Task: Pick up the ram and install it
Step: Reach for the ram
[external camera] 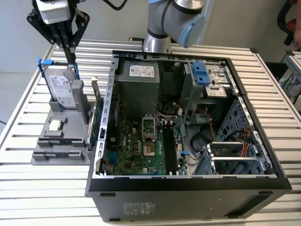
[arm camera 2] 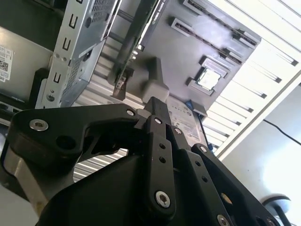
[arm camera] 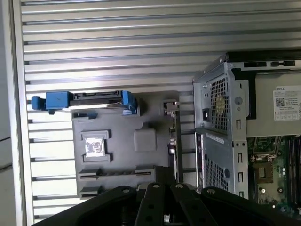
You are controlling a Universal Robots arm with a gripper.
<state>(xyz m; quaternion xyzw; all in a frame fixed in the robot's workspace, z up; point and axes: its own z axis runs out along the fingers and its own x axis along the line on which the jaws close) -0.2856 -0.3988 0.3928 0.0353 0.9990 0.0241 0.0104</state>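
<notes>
At the exterior view's left, the robot's gripper [external camera: 71, 56] is hanging over the far end of a grey parts fixture [external camera: 47, 157] on the slatted metal table [external camera: 28, 188]. Its black fingers are pressed together and gripping nothing. In the second wrist view the fingers are meeting at the gripper's tip [arm camera 2: 157, 106].

Just under the tip, a silver hard drive [external camera: 61, 87] in a blue frame is standing upright in the fixture. A processor chip [external camera: 55, 125] is lying flat in a square pocket nearer the camera.

The ram [external camera: 61, 140] appears to be the thin dark strip sitting on edge in the fixture's long slot, nearer again than the chip. It is lying well apart from the gripper, with the drive and the chip between them. In the first wrist view the ram [arm camera: 117, 172] is showing as a dark line between two end clips, close to the gripper [arm camera: 164, 181] in that picture.

A green expansion card [external camera: 98, 117] with a metal bracket is standing between the fixture and the open computer case [external camera: 188, 197].

Inside the case, the green motherboard [external camera: 136, 146] is lying below the grey power supply [external camera: 136, 87], with dark memory slots [external camera: 171, 146] running alongside. The arm [external camera: 174, 19] is rising behind the case.
</notes>
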